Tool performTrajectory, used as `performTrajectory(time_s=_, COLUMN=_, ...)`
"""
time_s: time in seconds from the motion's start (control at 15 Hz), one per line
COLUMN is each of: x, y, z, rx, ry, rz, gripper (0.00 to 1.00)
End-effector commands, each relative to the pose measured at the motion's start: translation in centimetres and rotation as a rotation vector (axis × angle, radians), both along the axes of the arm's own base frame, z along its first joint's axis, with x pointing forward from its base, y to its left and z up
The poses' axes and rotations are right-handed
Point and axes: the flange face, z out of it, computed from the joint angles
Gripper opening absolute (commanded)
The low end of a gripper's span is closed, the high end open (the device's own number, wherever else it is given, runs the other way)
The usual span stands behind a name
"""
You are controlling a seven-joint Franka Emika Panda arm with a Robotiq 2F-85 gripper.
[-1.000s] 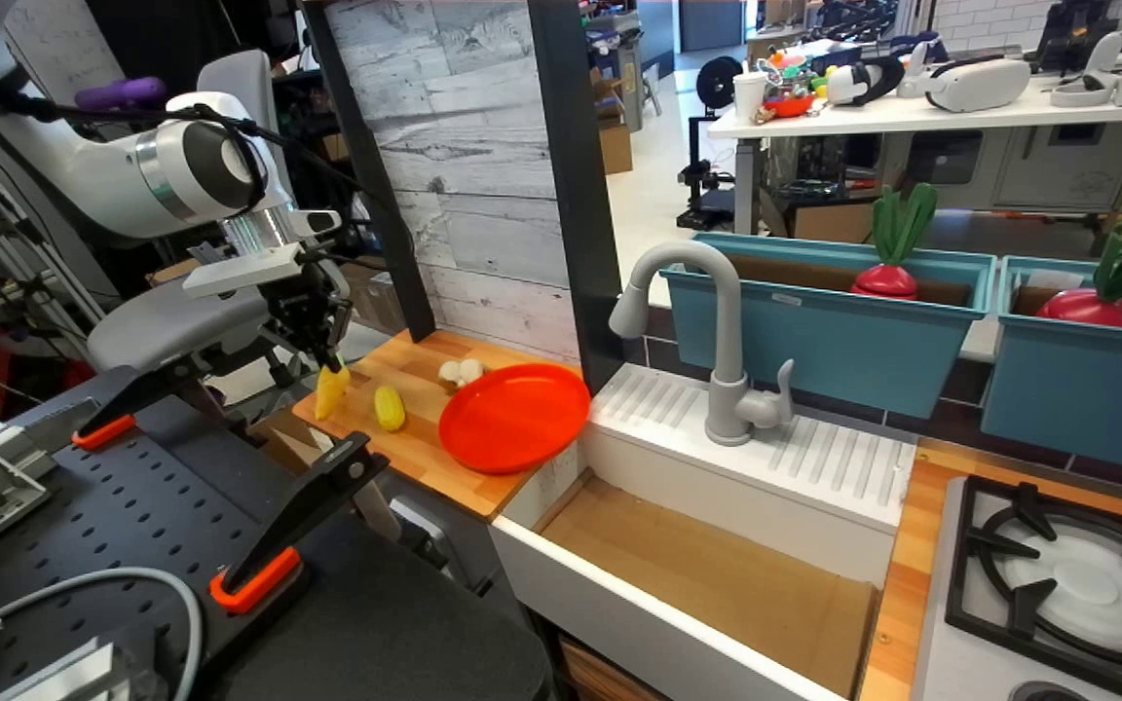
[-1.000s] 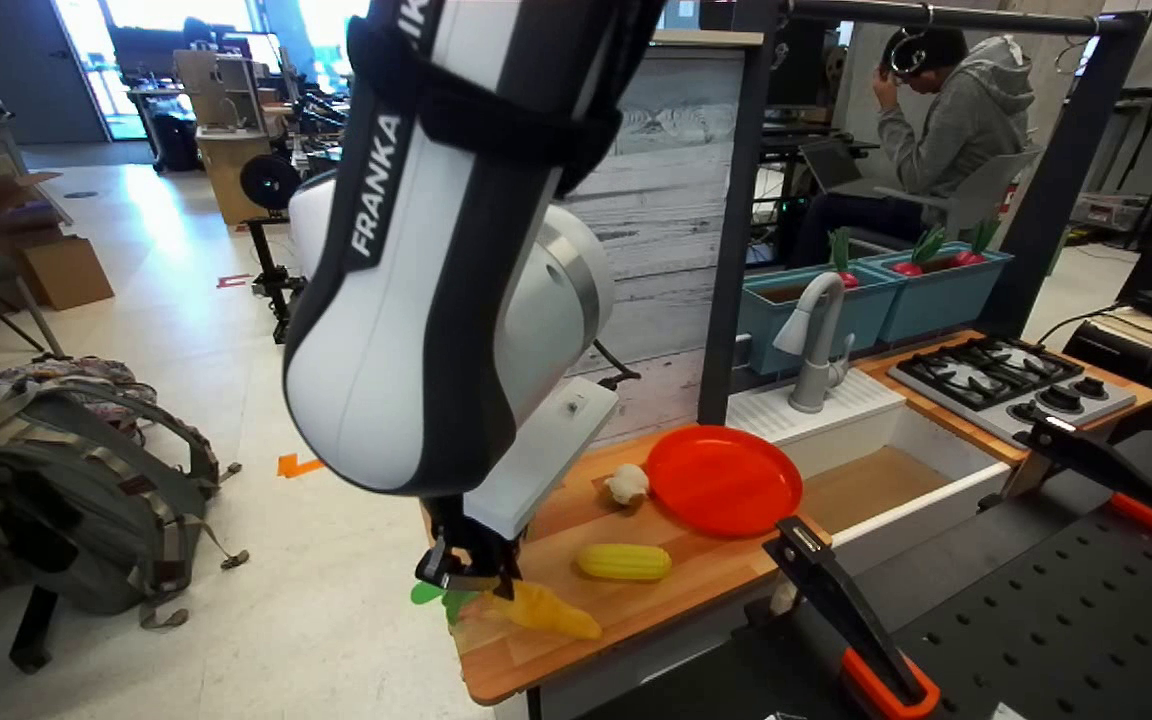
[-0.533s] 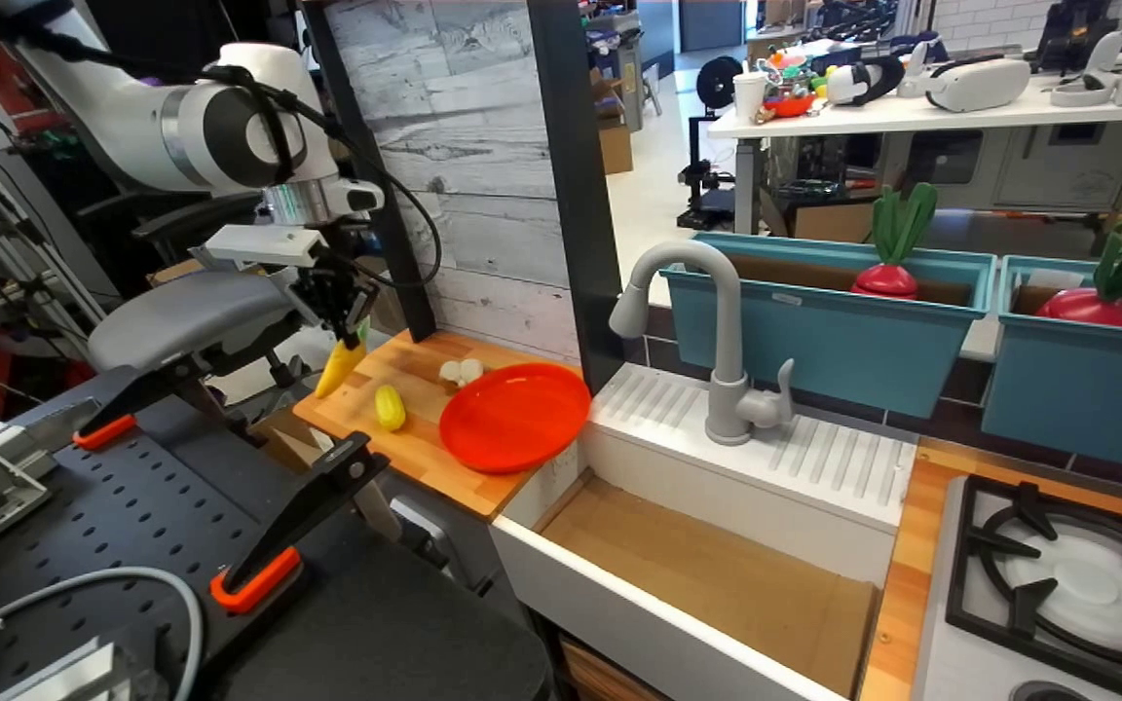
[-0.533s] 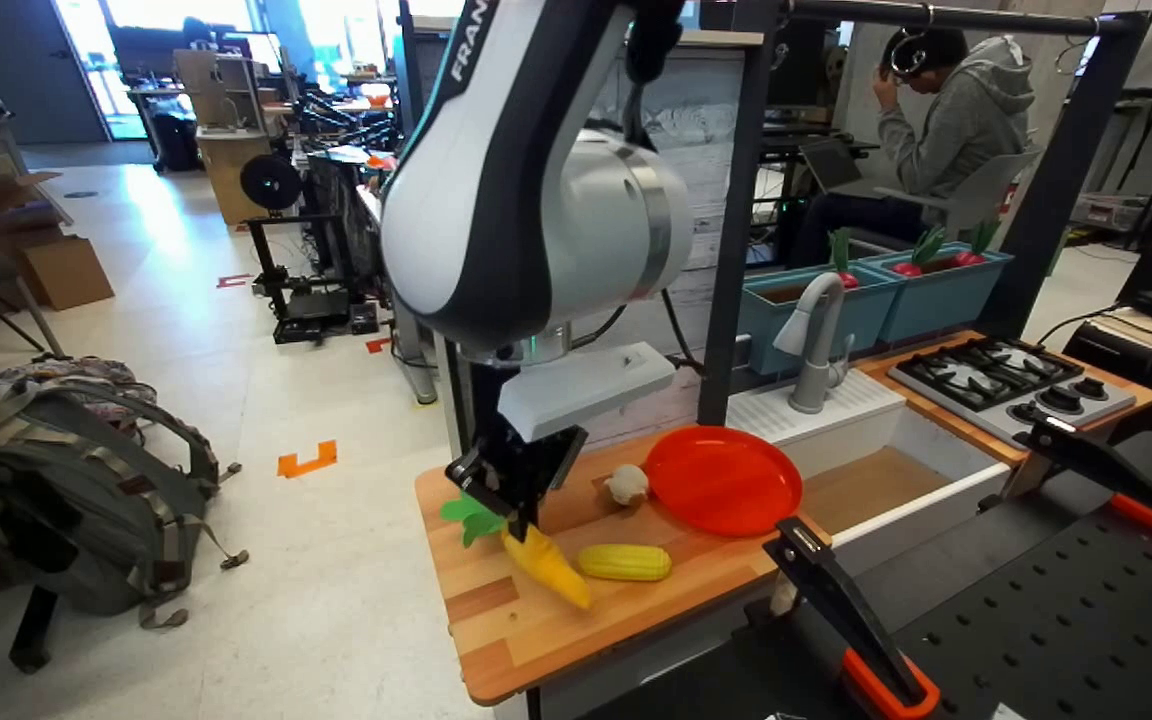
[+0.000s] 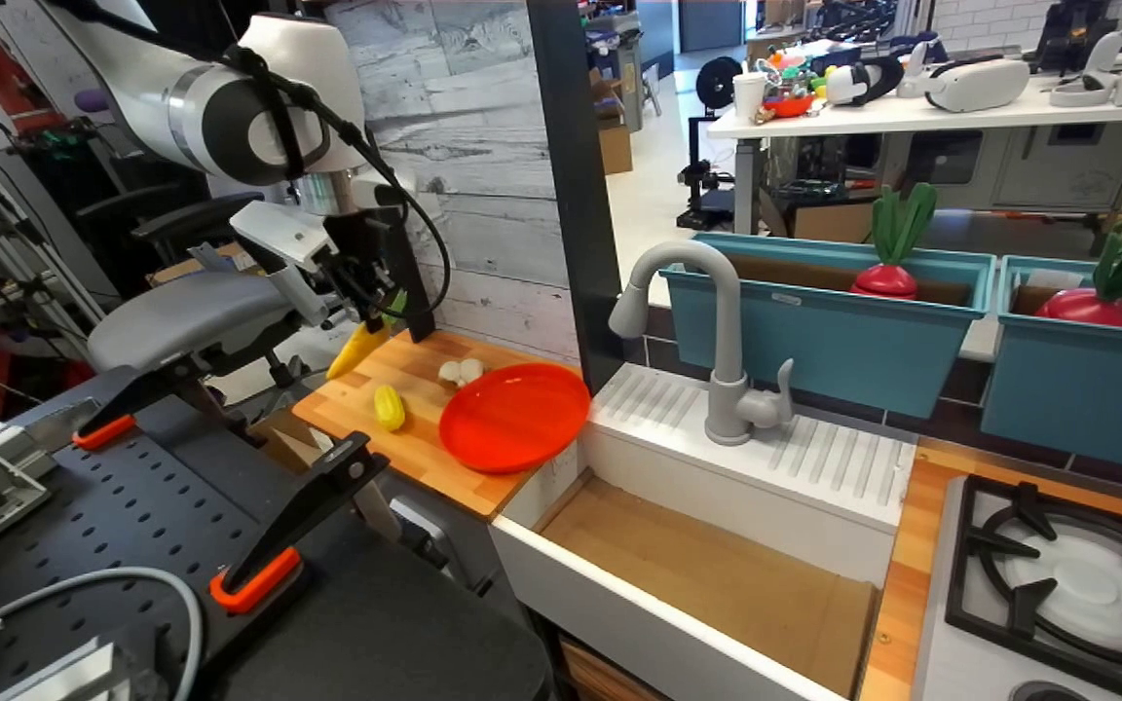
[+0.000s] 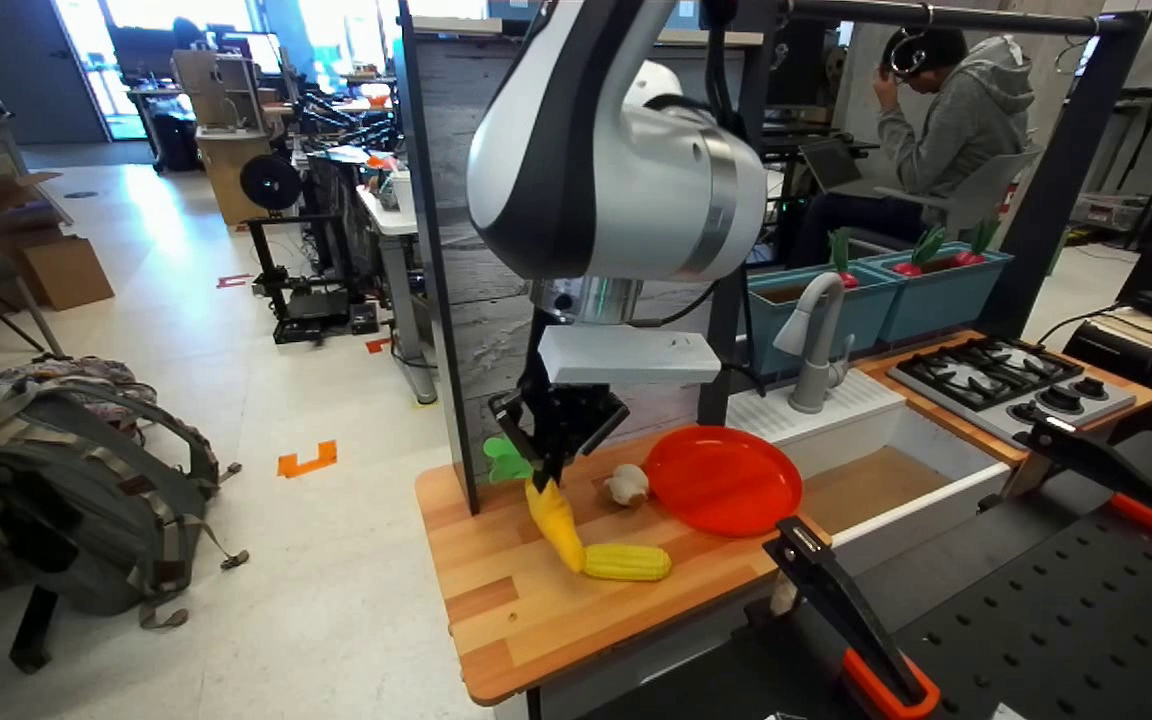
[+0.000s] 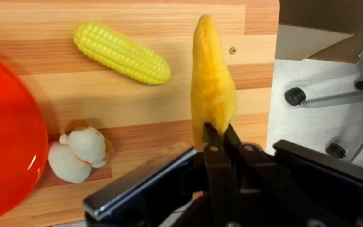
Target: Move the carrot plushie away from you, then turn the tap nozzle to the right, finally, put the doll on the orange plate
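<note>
Tapering yellow-orange soft carrot plushie [image 7: 211, 82]: suspended over the brown wooden worktop [image 6: 536, 640], slim tip slanted downward.
Black two-fingered end effector [image 7: 220, 127]: fingertips nearly together, pinched on the plushie's thick end.
Carrying away, judged in hand: clearance from the ribbed yellow corn cob [image 7: 122, 52] should be kept; the plushie should be lowered until supported, then released.

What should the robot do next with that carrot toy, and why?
Probably lower the carrot toy gently onto the wooden board: the gripper pinches it near its leaves, it seems to hang in the air, and the wrist view shows it apart from the corn.
</note>
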Motion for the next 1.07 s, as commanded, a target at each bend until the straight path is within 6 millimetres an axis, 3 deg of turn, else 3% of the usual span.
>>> performTrajectory(time_s=0.0, x=0.3, y=-1.6, z=-0.1, rx=0.056, ry=-0.001, rz=-0.106, gripper=0.02)
performTrajectory(time_s=0.53, x=1.6, y=-4.0, z=-1.3, rx=0.078, ry=0.03, rz=-0.237, gripper=0.02)
performTrajectory(time_s=1.0, x=2.8, y=-2.3, z=-2.7, rx=0.084, ry=0.043, rz=-0.264, gripper=0.02)
